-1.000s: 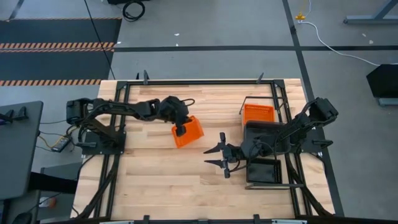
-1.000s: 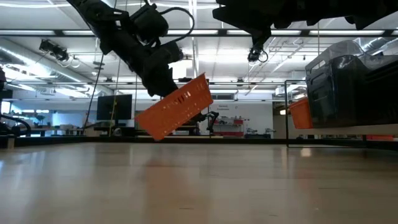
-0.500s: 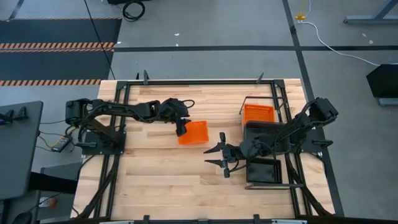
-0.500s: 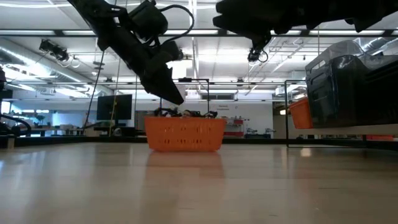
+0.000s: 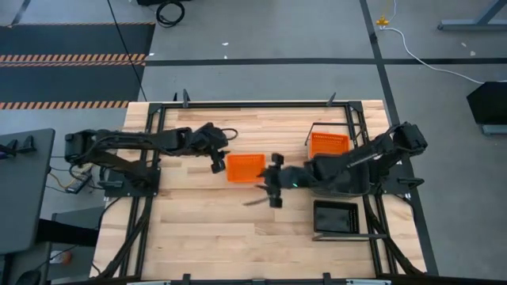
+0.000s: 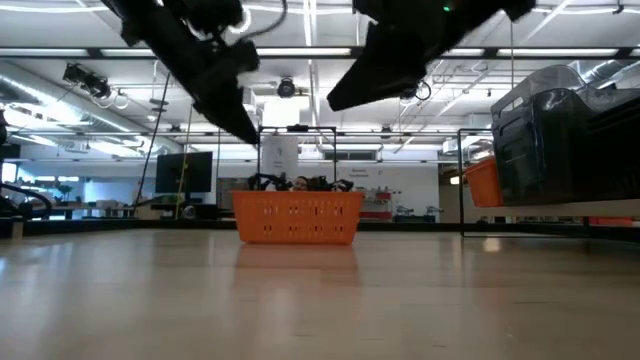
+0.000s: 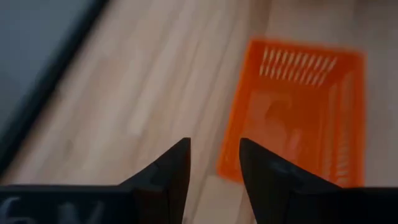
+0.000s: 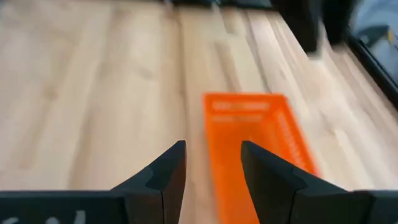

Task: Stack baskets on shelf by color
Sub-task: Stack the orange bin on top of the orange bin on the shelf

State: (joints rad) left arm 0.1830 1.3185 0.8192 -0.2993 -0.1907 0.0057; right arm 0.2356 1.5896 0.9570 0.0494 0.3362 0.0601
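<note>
One orange basket (image 5: 245, 167) sits flat and upright on the bare tabletop (image 5: 198, 229), near the middle and free of both arms. The left end effector (image 5: 215, 161) hangs just beside its left edge with fingers (image 7: 171, 171) apart and holding nothing; the right end effector (image 5: 273, 176) comes in from the other side, also spread and empty, with the basket lying just ahead of its fingers (image 8: 168, 171). Over on the right, the shelf (image 5: 358, 142) already carries some of the work: another orange basket (image 5: 328, 144) stands at its far end, a dark basket (image 5: 336, 215) at its near end, and the right arm covers whatever lies between them, so I cannot count that part. From table height I can see dark baskets (image 6: 560, 135) piled on the shelf and a bit of orange (image 6: 483, 182) behind them, though how many are in each pile is hard to tell. My guess is the job is well along but not finished: the loose orange basket has yet to join its own colour on the shelf, and the right arm looks best placed to take it there
</note>
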